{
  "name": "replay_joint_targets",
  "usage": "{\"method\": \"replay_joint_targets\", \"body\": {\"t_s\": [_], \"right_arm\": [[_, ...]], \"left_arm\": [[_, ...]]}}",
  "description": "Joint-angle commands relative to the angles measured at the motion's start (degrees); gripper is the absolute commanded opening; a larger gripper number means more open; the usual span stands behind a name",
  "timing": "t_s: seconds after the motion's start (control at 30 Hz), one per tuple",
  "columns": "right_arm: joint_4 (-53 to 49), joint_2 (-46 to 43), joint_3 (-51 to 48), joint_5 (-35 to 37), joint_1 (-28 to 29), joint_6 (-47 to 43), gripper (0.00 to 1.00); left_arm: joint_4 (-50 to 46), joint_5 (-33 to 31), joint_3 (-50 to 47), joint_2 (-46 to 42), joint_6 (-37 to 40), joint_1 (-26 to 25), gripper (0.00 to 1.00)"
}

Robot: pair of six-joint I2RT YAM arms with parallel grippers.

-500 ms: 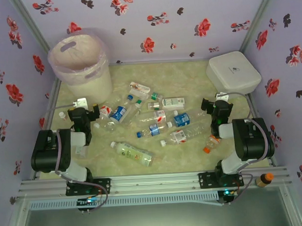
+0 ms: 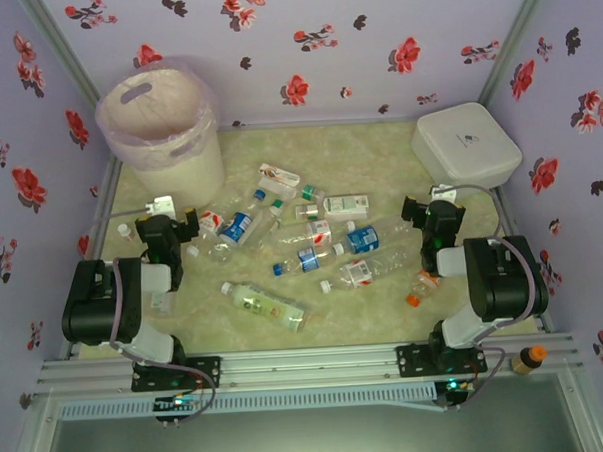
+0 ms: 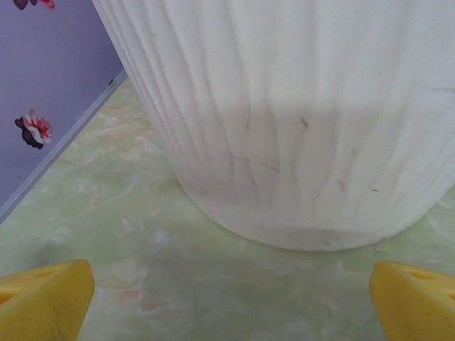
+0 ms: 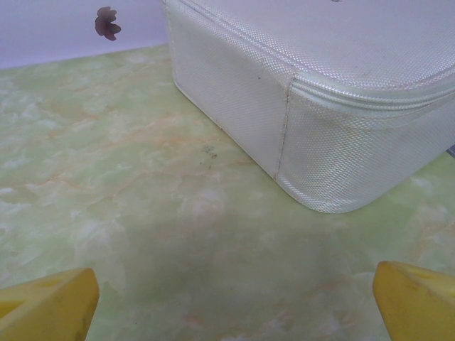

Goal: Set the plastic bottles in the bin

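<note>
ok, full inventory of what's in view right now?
plastic bottles: about a dozen, clear with blue, red, green or white labels, scattered mid-table between the arms
bin: one, white with pinkish bag liner, far left corner
lidded box: one, white, far right corner
brownish bottle: one, orange cap, on the frame past the table's near right corner
table: one, pale green marbled top
left gripper: one, yellow fingertips, open, facing the bin's base
right gripper: one, yellow fingertips, open, facing the lidded box's corner

Black-and-white arms, grey cables, yellow claw fingertips.
</note>
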Motion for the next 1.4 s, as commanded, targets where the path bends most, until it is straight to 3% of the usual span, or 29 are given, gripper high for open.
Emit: {"method": "replay_joint_targets", "body": {"t_s": [0.0,0.67,0.87,0.93,1.07,1.2,1.37], "right_arm": [[1.98,0.19,-0.21,1.18,-0.21,0.94,0.99],[0.92,-0.81,0.21,1.35,-0.29,1.17,0.99],[-27.34,-16.12,7.83,0.74,0.19,2.02,0.99],[-40.91,-22.41,11.38,4.08,0.43,7.08,0.99],[-78.12,-30.04,23.18,12.17,0.33,19.54,0.99],[-102.82,-29.27,31.96,10.41,-0.13,26.05,0.99],[-110.40,-26.45,33.24,1.29,-1.39,27.76,0.99]], "left_arm": [[1.82,0.57,0.02,0.22,-0.20,0.46,1.00],[-1.52,1.18,0.90,-1.79,-0.19,0.56,1.00],[-19.46,-1.24,4.30,-17.89,-0.19,0.47,1.00],[-29.86,-4.03,8.27,-23.14,-2.61,0.31,1.00],[-50.34,-5.49,17.80,-30.59,-8.25,-1.28,1.00],[-64.24,-5.47,26.71,-31.45,-12.57,-7.74,1.00],[-75.70,-5.66,37.31,-23.54,-14.59,-20.49,1.00]]}}
